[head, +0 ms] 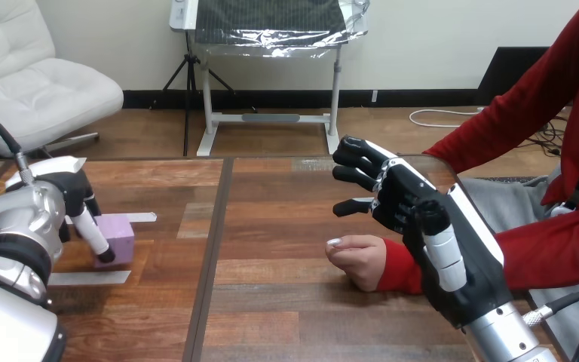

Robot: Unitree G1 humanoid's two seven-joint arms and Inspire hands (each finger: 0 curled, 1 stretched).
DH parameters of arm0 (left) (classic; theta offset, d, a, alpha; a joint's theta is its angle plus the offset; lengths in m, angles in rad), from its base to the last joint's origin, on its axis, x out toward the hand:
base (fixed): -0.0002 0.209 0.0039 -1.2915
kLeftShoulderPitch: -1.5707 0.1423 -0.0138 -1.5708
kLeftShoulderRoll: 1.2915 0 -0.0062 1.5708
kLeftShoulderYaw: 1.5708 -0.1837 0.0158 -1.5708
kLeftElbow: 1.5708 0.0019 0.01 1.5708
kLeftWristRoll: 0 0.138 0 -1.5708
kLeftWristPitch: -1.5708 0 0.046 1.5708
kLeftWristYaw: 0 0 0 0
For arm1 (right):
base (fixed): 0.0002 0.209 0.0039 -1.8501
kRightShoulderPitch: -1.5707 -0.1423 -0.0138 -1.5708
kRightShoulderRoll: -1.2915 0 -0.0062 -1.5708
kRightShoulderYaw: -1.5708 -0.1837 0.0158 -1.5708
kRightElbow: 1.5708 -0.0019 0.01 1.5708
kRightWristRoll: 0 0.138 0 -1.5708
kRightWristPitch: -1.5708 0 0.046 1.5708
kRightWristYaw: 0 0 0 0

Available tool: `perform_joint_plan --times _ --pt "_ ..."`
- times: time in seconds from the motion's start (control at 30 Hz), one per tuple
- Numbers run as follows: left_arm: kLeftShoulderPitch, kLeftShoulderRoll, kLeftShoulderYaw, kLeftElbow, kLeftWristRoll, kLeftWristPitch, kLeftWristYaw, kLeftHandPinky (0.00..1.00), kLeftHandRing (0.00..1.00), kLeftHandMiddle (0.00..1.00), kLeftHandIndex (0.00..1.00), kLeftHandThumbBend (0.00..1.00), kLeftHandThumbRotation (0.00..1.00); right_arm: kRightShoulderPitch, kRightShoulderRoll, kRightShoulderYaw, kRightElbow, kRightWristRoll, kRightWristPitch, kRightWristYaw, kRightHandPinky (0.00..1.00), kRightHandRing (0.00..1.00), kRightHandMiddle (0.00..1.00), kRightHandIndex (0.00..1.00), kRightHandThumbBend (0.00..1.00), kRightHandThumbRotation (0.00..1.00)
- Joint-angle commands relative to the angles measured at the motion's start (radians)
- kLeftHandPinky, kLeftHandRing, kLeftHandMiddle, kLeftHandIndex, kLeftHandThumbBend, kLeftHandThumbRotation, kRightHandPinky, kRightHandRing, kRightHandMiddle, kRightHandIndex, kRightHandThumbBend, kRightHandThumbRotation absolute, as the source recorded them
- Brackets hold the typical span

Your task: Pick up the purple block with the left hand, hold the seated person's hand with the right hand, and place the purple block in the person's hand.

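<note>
the left hand [66,194] was down at the table's left edge, pressed up against the purple block [121,235]. part of it lay across the block's left face and touched it, but whether it had closed on the block could not be told. the block sat flat on the table [286,219], close to the left edge and about midway between the far and near edges. one strip of white tape [140,217] lay just beyond it and a second strip [90,277] lay nearer the near edge. the right hand [411,207] was raised over the right part of the table with its thumb side to the camera. its fingers [356,160] were loosely bent, reaching toward the left, and it held nothing. just below it the person's hand [356,260] rested on the table in a loose fist, its red sleeve [399,271] running off toward the right edge. the right hand stood over the person's wrist without curling round it, and whether the two touched could not be told. the block and the person's hand lay well apart, with the table's dark seam [212,256] between them.
</note>
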Motion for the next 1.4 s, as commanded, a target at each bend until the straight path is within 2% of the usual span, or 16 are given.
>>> perform_joint_plan --times 0.0,0.27,0.53,0.73,0.93,1.1,1.37 --pt "-0.031 0.008 0.031 -0.065 -0.024 -0.022 0.037 0.31 0.40 0.50 0.52 0.69 0.00 -0.048 -0.017 -0.022 -0.009 -0.064 -0.042 -0.045 0.67 0.84 0.86 0.85 0.91 1.00" --pt "-0.021 0.014 0.067 -0.097 -0.062 -0.049 0.039 0.30 0.38 0.48 0.51 0.71 0.00 -0.078 -0.036 -0.040 0.059 -0.177 -0.108 -0.113 0.67 0.81 0.84 0.83 0.87 1.00" --pt "-0.003 0.018 0.104 -0.140 -0.099 -0.065 0.033 0.32 0.38 0.46 0.47 0.71 0.00 -0.110 -0.063 -0.055 0.110 -0.216 -0.132 -0.152 0.72 0.83 0.84 0.83 0.90 0.98" --pt "0.016 0.019 0.123 -0.189 -0.119 -0.062 0.024 0.34 0.39 0.47 0.47 0.71 0.00 -0.140 -0.102 -0.074 0.141 -0.283 -0.152 -0.196 0.72 0.82 0.84 0.82 0.93 0.95" --pt "0.044 0.023 0.134 -0.260 -0.122 -0.060 0.016 0.34 0.39 0.47 0.47 0.72 0.00 -0.169 -0.152 -0.092 0.157 -0.347 -0.139 -0.239 0.71 0.79 0.82 0.82 0.98 0.89" --pt "0.064 0.026 0.142 -0.305 -0.122 -0.058 0.010 0.35 0.41 0.48 0.47 0.73 0.00 -0.187 -0.186 -0.098 0.172 -0.383 -0.139 -0.256 0.70 0.80 0.83 0.83 0.98 0.83" --pt "0.091 0.026 0.152 -0.392 -0.120 -0.011 -0.013 0.37 0.43 0.49 0.47 0.72 0.00 -0.225 -0.253 -0.103 0.204 -0.429 -0.125 -0.270 0.71 0.82 0.85 0.85 0.98 0.77"
